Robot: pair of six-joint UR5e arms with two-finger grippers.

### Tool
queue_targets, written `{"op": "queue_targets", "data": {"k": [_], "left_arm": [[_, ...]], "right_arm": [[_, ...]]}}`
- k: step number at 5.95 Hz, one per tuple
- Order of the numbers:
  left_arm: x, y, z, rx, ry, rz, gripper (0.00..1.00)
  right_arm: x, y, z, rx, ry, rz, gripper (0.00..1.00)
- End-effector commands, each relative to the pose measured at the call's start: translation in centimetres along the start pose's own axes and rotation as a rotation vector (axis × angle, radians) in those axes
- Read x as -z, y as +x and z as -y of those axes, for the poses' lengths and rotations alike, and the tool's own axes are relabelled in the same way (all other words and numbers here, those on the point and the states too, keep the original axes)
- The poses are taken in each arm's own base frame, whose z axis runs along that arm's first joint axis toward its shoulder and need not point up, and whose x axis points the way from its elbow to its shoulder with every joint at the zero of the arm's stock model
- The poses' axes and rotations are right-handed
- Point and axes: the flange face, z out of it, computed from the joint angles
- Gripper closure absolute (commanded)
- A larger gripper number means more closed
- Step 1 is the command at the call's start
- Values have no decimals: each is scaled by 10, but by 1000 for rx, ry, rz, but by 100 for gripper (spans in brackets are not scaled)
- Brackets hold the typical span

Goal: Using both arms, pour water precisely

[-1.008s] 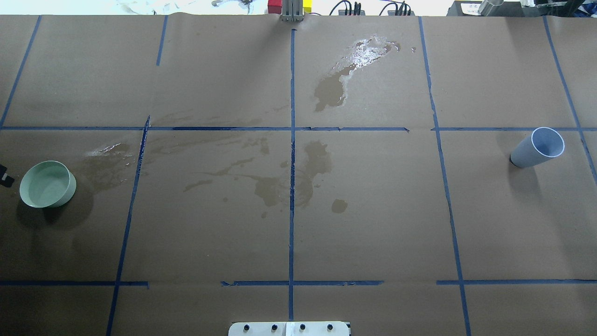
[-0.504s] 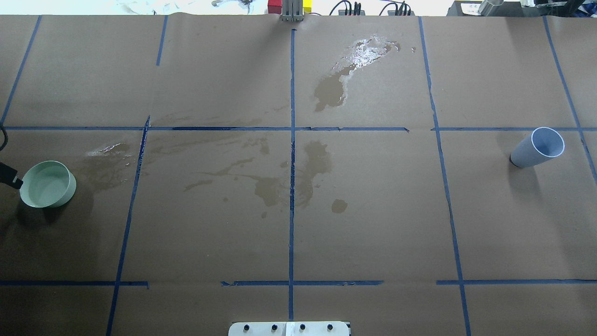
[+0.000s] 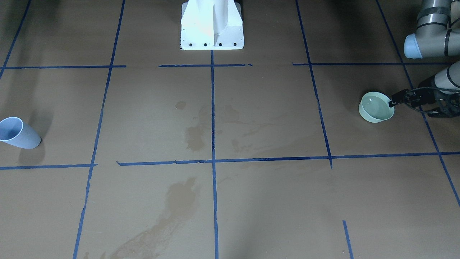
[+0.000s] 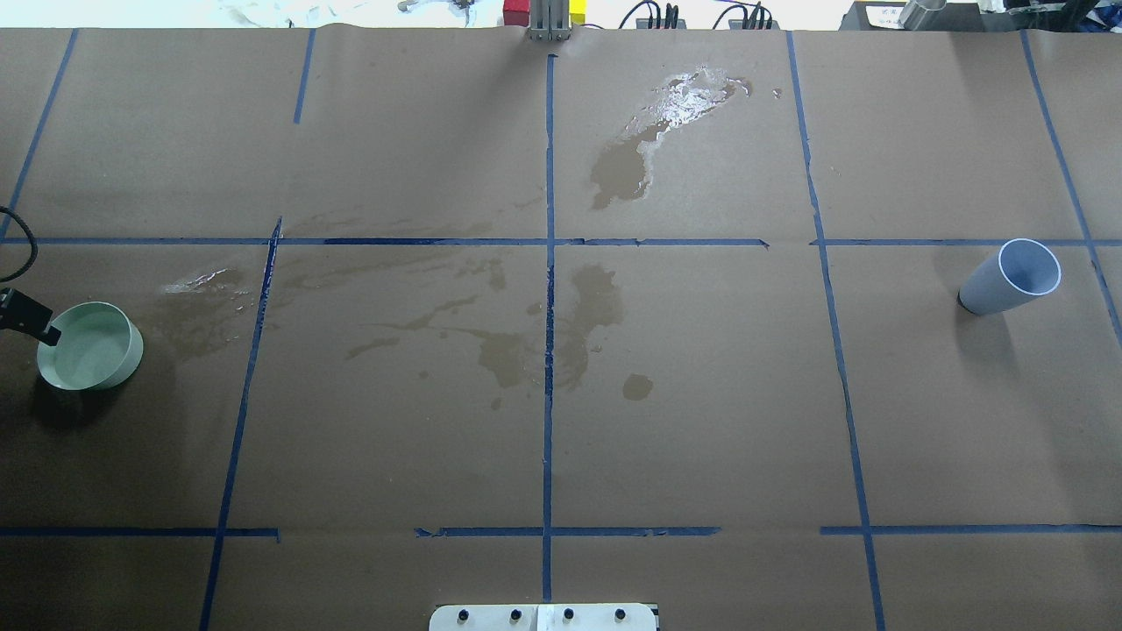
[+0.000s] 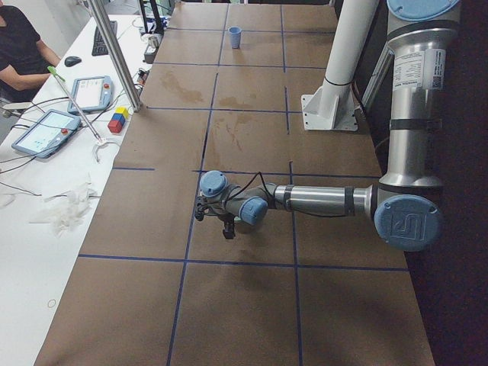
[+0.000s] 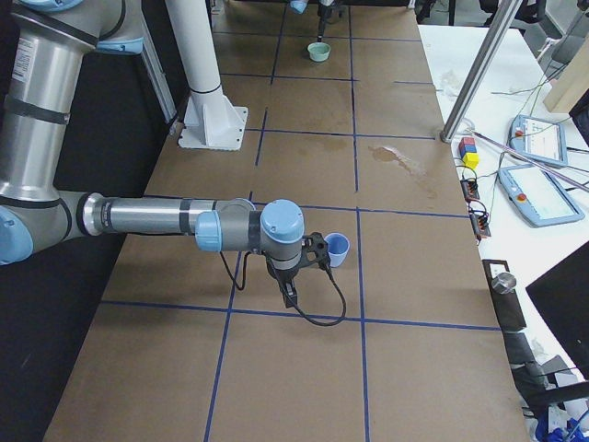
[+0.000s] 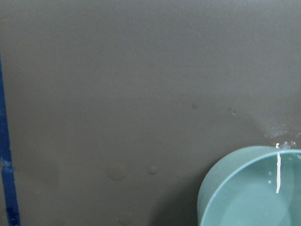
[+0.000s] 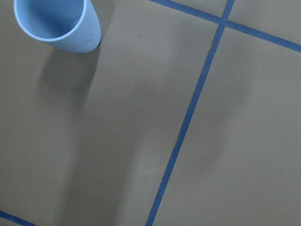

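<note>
A pale green bowl (image 4: 88,346) stands at the table's left end and holds clear water (image 7: 254,200) with a white glint. It also shows in the front-facing view (image 3: 375,107). My left gripper (image 4: 35,317) reaches in from the edge, and its black tip (image 3: 397,99) is at the bowl's rim. Its jaws are open, but I cannot tell whether they are moving. A pale blue cup (image 4: 1008,279) stands at the right end, and its contents are unclear (image 8: 56,21). My right gripper (image 6: 308,267) is beside the cup (image 6: 338,247). It shows only in the exterior right view, with its jaws open.
Brown paper with blue tape lines covers the table. Dark stains (image 4: 526,350) lie mid-table and a glossy wet patch (image 4: 684,96) at the far side. The white pedestal base (image 3: 212,27) is at the robot's edge. Tablets (image 5: 53,130) and an operator sit beyond the far edge.
My left gripper's black tip has come in from the view's left edge and moved up to the green bowl's rim. The bowl and the cup have not moved.
</note>
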Motion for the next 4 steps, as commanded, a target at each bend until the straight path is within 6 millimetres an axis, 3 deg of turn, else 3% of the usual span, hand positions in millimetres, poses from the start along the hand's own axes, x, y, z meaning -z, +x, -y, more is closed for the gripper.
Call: {"op": "queue_targets", "data": {"k": [1,4], "left_arm": [[-7,-1,1,8,-13,5,20],[-12,10,5,-9,-23,-1,40]], "right_arm": [[0,0,0,1,1,1,0],[1,-1,0,3,3,6,0]]}}
